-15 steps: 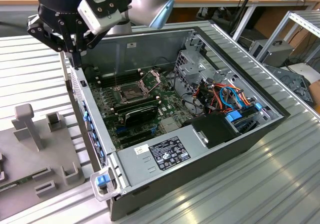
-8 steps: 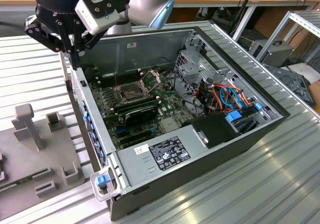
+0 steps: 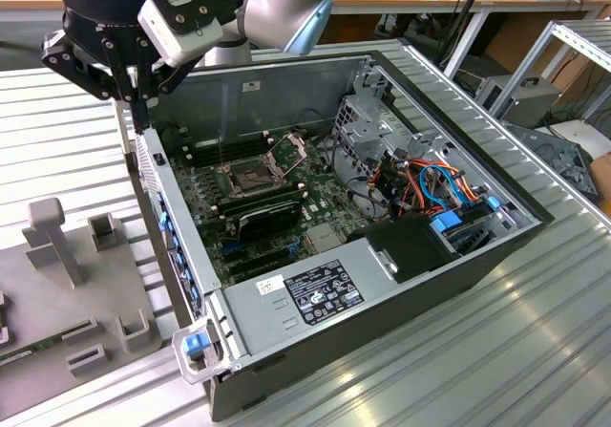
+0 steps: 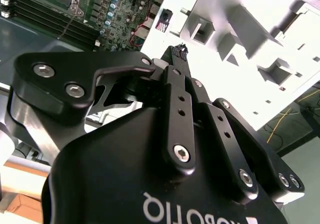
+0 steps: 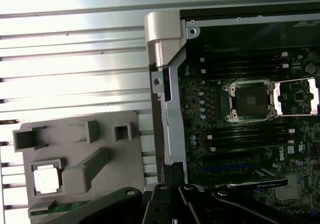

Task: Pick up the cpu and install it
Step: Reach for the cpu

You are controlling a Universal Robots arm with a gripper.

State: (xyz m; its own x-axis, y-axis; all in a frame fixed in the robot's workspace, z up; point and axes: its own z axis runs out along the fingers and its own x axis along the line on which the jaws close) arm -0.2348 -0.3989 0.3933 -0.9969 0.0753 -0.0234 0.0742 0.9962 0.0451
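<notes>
hovering above one wall of the open black computer case [image 3: 286, 88], the black gripper [image 4: 179, 51] is pinching its fingers narrowly together, tips touching. the small silver-grey square cpu [image 5: 47, 179] is lying in a pocket of the grey plastic fixture [image 5: 102, 134] on the ribbed metal table [image 5: 75, 58], just beside the case

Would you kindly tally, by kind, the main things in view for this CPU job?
cpu: 1
open CPU socket: 1
green motherboard: 1
computer case: 1
grey holder tray: 1
gripper: 1
Total: 6
</notes>
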